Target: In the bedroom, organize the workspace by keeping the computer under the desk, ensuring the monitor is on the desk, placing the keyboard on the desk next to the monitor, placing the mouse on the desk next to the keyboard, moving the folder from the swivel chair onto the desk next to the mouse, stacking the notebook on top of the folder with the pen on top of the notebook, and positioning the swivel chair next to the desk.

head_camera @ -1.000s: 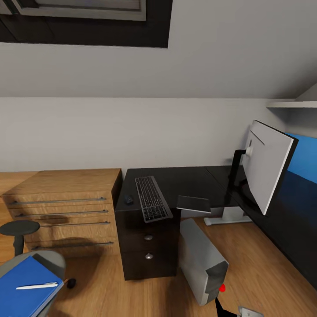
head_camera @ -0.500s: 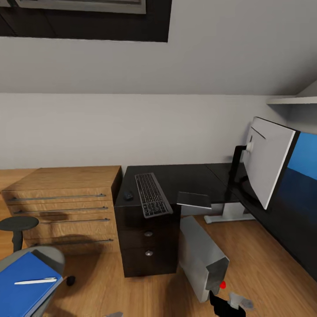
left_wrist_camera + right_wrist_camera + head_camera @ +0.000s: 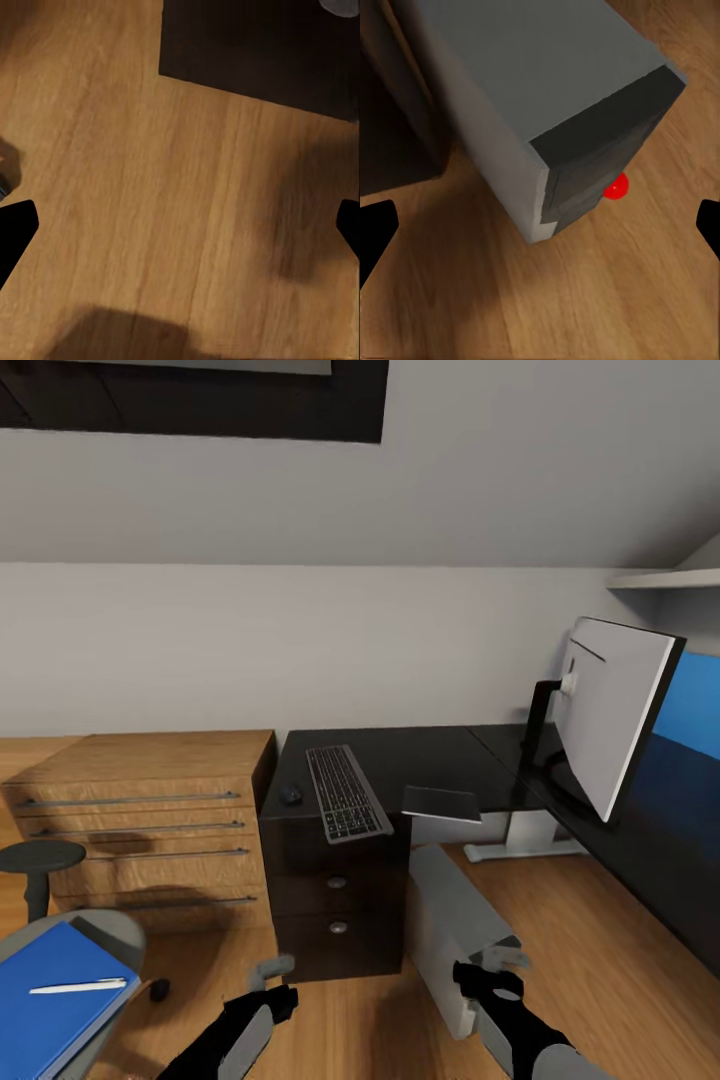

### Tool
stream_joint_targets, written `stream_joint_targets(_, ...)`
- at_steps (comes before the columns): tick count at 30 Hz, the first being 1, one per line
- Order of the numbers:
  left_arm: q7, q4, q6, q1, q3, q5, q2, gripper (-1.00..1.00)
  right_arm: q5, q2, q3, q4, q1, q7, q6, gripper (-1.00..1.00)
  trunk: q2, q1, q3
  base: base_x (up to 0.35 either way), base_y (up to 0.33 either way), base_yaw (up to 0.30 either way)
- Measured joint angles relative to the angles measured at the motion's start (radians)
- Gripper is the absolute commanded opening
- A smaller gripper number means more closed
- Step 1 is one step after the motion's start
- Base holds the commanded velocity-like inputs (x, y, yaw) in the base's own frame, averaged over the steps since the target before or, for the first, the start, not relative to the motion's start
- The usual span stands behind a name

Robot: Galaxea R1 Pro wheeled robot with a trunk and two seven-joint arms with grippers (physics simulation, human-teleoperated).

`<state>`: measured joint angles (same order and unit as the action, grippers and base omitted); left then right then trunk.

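Note:
The black desk [image 3: 420, 752] carries the dark keyboard [image 3: 345, 793], the small mouse [image 3: 292, 796] to its left and the thin notebook [image 3: 441, 803] to its right. The monitor [image 3: 610, 715] stands on the desk's right wing. The grey computer [image 3: 455, 925] lies tilted on the floor beside the drawers; a small red ball lies on the floor close by the computer's dark end. The blue folder [image 3: 45, 1000] with the white pen [image 3: 78, 987] rests on the swivel chair [image 3: 115, 938]. My left gripper [image 3: 272, 972] hangs open over the floor [image 3: 180, 232]. My right gripper [image 3: 497, 963] is open just above the computer.
A low oak cabinet [image 3: 140, 815] stands left of the desk. The dark drawer unit [image 3: 335, 905] sits under the keyboard end. A blue wall panel [image 3: 692, 705] and a white shelf [image 3: 665, 578] are at the right. A chair armrest [image 3: 40, 855] rises at the left.
Both arms have risen into the bottom of the head view, the right one over the computer. The whole picture has shifted slightly, so the camera moved.

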<state>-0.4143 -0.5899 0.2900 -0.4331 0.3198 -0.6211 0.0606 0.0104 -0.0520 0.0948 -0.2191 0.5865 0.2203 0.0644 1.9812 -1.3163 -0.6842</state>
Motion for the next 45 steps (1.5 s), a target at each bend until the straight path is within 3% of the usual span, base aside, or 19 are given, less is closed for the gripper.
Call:
stream_joint_targets(1,0.002,0.002,0.001,-0.010,0.000,-0.017,-0.001,1.00,-0.004,-0.004,0.000,0.004,0.006,0.002,-0.008,1.00,0.007,-0.004,-0.003,0.000,0.000,0.000)
stream_joint_targets(3,0.009,0.010,0.003,-0.031,-0.001,-0.083,-0.006,1.00,-0.013,-0.020,0.002,0.016,0.021,0.007,-0.026,1.00,0.021,-0.012,-0.010,0.000,0.000,0.000)
stream_joint_targets(7,0.013,0.021,0.002,-0.041,-0.001,-0.123,-0.010,1.00,-0.017,-0.025,0.004,0.021,0.028,0.009,-0.033,1.00,0.049,-0.027,-0.022,0.000,0.000,0.000)
stream_joint_targets(24,0.008,0.027,-0.013,-0.046,0.004,-0.139,-0.012,1.00,-0.019,-0.024,0.005,0.016,0.031,0.010,-0.038,1.00,0.168,-0.092,-0.075,0.000,0.000,0.000)
stream_joint_targets(29,0.013,0.027,-0.062,-0.046,0.004,-0.142,-0.012,1.00,-0.021,-0.020,0.003,0.018,0.031,0.005,-0.038,1.00,0.203,-0.111,-0.091,0.000,0.000,0.000)
stream_joint_targets(35,0.010,0.026,-0.072,-0.046,0.005,-0.142,-0.011,1.00,-0.020,-0.020,0.005,0.018,0.031,0.004,-0.033,1.00,0.245,-0.134,-0.110,0.000,0.000,0.000)
stream_joint_targets(39,0.009,0.017,-0.162,-0.046,0.024,-0.142,-0.008,1.00,-0.020,-0.020,0.005,0.021,0.031,0.004,-0.002,1.00,0.273,-0.150,-0.122,0.000,0.000,0.000)
stream_joint_targets(40,0.005,0.001,-0.226,-0.046,0.063,-0.143,-0.008,1.00,-0.020,-0.020,0.005,0.021,0.031,0.004,0.005,1.00,0.280,-0.153,-0.125,0.000,0.000,0.000)
stream_joint_targets(42,-0.001,-0.024,-0.252,-0.047,0.087,-0.143,-0.009,1.00,-0.020,-0.020,0.005,0.022,0.031,0.004,0.007,1.00,0.294,-0.161,-0.132,0.000,0.000,0.000)
stream_joint_targets(43,-0.012,-0.079,-0.265,-0.041,0.107,-0.143,-0.011,1.00,-0.020,-0.020,0.005,0.022,0.031,0.004,0.008,1.00,0.301,-0.165,-0.135,0.000,0.000,0.000)
stream_joint_targets(45,-0.056,-0.268,-0.271,0.017,0.135,-0.144,-0.031,1.00,-0.021,-0.019,0.004,0.022,0.031,0.004,0.010,1.00,0.315,-0.173,-0.141,0.000,0.000,0.000)
